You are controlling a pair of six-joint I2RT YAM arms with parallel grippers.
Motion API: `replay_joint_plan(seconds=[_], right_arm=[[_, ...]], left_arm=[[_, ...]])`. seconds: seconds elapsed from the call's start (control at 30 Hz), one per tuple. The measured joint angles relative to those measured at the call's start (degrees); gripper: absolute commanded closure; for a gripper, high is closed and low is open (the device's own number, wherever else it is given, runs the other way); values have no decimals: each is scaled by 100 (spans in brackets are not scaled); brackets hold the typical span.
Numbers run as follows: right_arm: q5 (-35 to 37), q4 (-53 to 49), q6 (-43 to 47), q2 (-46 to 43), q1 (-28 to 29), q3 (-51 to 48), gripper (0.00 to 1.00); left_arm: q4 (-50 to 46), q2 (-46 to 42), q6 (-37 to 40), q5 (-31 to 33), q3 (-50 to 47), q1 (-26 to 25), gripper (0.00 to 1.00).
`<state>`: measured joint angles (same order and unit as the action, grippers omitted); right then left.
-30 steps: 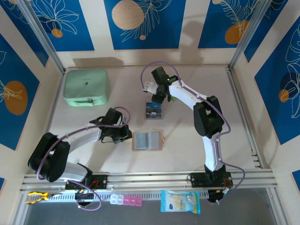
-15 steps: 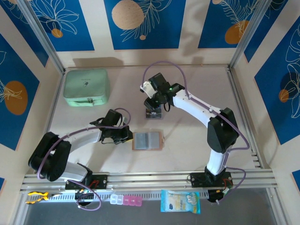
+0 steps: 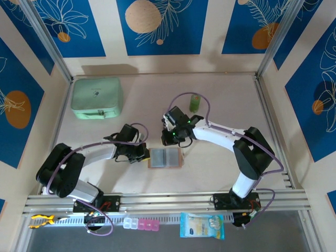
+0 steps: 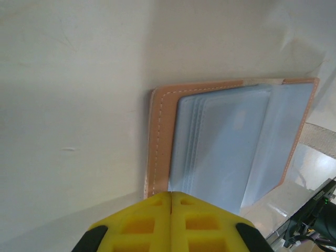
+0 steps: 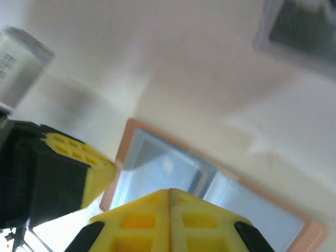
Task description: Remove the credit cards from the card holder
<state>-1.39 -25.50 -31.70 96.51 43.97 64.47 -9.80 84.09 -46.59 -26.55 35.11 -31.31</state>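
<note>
- Sitting at the far left corner of the worktop (image 3: 142,94), a mint-green zip pouch (image 3: 97,97) lies well apart from the work.
- At the card holder's left edge, the left gripper (image 3: 142,154) is clenched on nothing, its yellow pads (image 4: 142,223) pressed together. I cannot tell whether its tip touches the leather.
- Near the middle of the worktop, the card holder (image 3: 165,157) lies open and flat, grey-blue pocket panels (image 4: 226,147) facing up. No face of the credit cards shows in the pockets, so I cannot tell if any remain.
- The holder looks light and limp and would likely slide or fold if tugged, so one flap wants pinning down. A card would be thin, stiff and slick, best pinched by a bare edge at the pocket mouth.
- Over the holder's far edge, the right gripper (image 3: 170,139) is likewise clenched and empty.
- Toward the far edge, a small green bottle (image 3: 195,102) stands upright.
</note>
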Motion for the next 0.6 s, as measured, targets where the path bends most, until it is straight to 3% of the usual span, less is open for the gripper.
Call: replay_joint_plan(seconds=[0.33, 0.6], right_arm=[[-903, 737, -1255, -120, 111, -804, 100], [-1241, 964, -1648, 42, 295, -800, 82]], left_arm=[[-2, 98, 2, 22, -24, -50, 97], [-2, 138, 2, 24, -24, -59, 98]])
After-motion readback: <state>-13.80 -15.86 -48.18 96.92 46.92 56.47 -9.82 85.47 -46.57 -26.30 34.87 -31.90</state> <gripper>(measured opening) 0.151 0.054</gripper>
